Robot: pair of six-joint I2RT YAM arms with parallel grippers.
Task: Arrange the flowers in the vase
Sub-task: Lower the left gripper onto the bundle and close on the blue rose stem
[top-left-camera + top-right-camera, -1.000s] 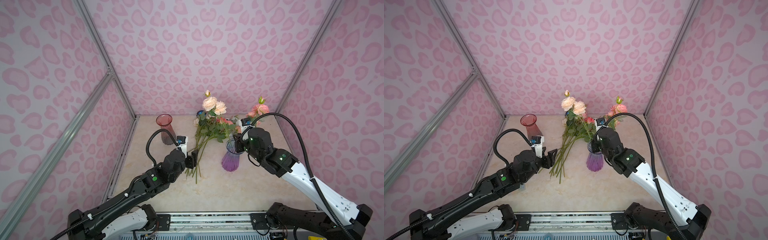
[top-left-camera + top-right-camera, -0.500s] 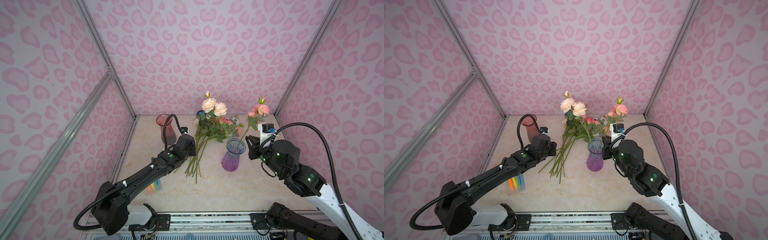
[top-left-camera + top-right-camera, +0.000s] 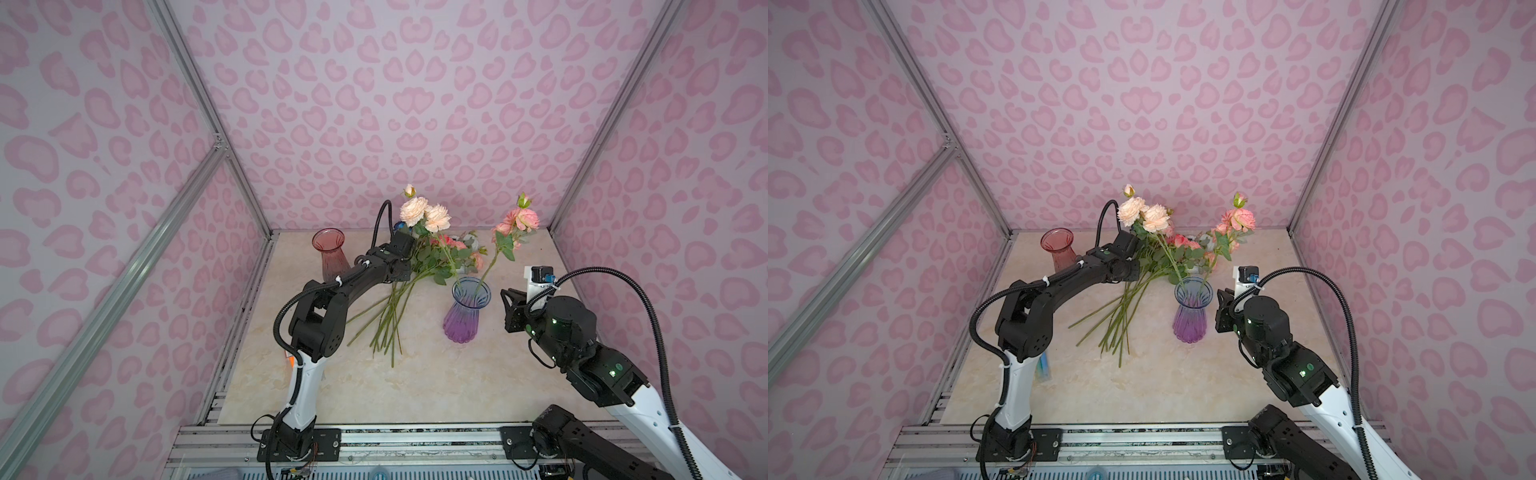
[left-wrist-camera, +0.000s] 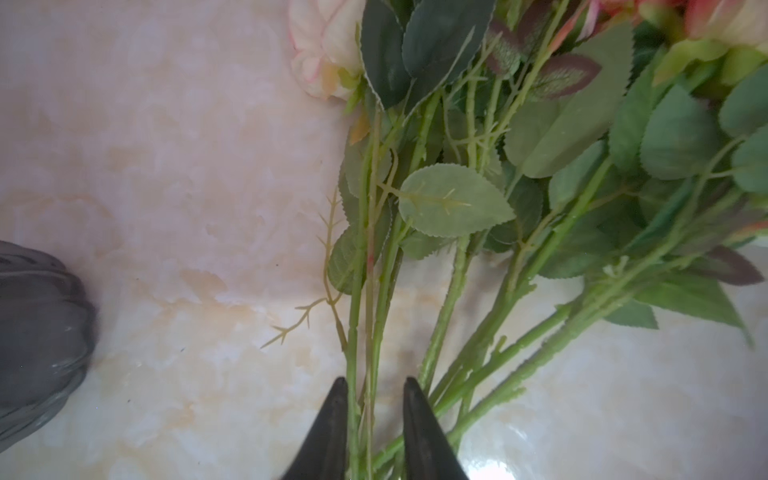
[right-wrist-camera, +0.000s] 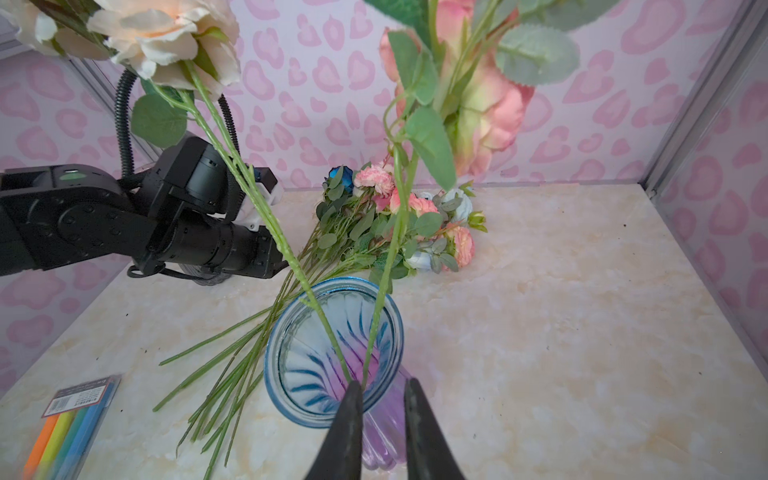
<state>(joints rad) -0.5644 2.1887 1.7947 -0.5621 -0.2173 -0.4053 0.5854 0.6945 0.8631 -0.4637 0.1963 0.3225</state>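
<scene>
A marble-look table bears a loose bunch of flowers lying beside a blue-and-purple vase. Two rose stems stand in the vase. The left gripper straddles several stems with narrow jaws; whether it pinches them is unclear. The right gripper, slightly parted, holds nothing.

Fig.: no legible text, brand or no. in any view; label on marker pack, right wrist cam., bears print too small and blurred to read.
</scene>
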